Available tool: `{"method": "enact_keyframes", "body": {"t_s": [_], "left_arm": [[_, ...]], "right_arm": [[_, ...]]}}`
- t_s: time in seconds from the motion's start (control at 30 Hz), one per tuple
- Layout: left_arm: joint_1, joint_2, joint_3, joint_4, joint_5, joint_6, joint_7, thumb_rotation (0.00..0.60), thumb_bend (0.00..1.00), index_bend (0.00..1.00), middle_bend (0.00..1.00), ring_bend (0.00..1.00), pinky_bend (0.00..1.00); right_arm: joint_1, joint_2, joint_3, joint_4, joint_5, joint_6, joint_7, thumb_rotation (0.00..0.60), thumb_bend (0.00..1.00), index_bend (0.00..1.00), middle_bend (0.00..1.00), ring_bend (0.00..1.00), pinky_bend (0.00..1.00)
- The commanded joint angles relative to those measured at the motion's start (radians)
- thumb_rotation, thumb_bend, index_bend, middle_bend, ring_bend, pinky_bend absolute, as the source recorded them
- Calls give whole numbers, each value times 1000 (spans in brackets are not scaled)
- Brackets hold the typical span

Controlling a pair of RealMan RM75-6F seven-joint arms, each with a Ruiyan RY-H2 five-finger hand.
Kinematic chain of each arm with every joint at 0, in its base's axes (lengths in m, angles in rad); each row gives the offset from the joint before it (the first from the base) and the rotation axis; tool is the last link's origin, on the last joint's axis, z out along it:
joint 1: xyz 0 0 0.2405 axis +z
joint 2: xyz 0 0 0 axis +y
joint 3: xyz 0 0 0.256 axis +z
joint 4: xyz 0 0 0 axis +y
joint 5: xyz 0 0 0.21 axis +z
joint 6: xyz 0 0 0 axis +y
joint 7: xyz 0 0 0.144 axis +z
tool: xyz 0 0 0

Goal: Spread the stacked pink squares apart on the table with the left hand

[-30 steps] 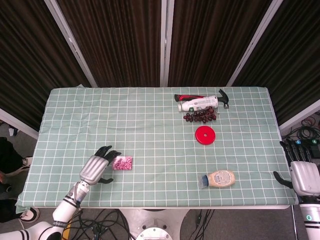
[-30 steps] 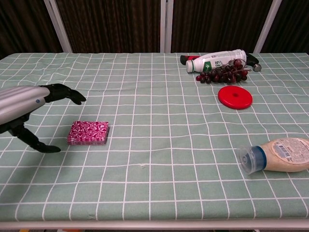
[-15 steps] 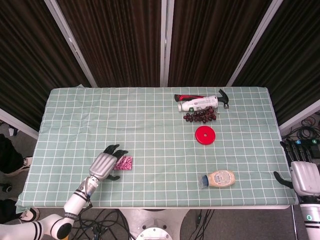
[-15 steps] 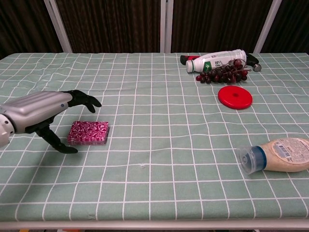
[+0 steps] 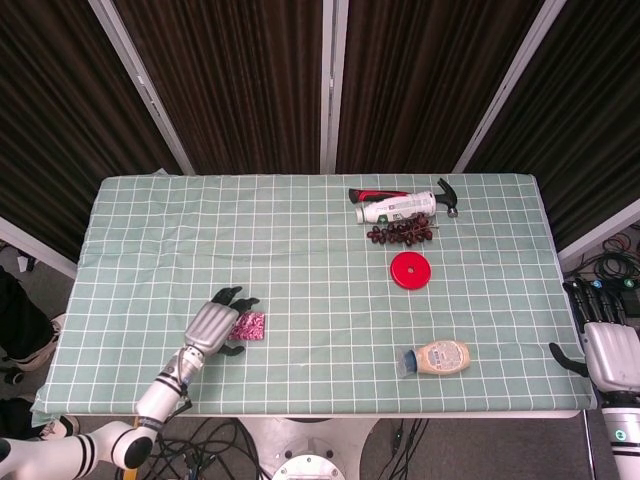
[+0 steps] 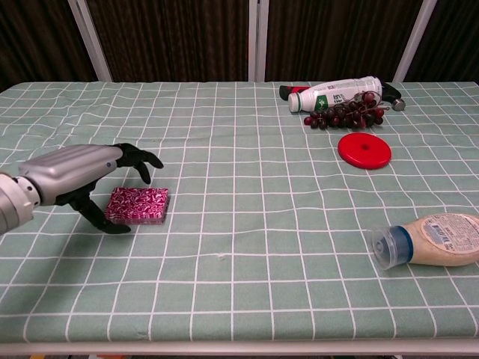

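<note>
Table (image 5: 300, 250) w/ green grid cloth, dark curtains (image 5: 240, 80) behind; left hand (image 6: 78, 176) open but closing, fingers astride pink squares (image 6: 138, 206).

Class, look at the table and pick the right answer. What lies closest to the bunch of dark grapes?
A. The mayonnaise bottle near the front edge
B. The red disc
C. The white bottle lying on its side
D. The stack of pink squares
C: the white bottle lies on its side right against the grapes, while the red disc sits apart, nearer the front.

No legible text, white bottle (image 6: 338, 93) label and sauce bottle (image 6: 434, 239) label too small to read
</note>
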Motion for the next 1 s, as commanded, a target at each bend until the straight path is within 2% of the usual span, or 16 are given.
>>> {"method": "enact_keyframes", "body": {"t_s": [0.03,0.37,1.0], "left_arm": [[-3,-3,2,5,-4,-2,2,600,161,158,278,37,97],[-17,-21,0,24,-14,8,11,600,211,174,301,60,97],[-27,-31,14,39,-20,16,12,600,221,175,326,61,97]], "right_arm": [[0,1,0,0,-1,1,1,600,167,0,0,0,0],[-1,2,1,1,1,1,7,600,166,0,0,0,0],[-3,1,1,5,4,0,6,600,167,0,0,0,0]]}}
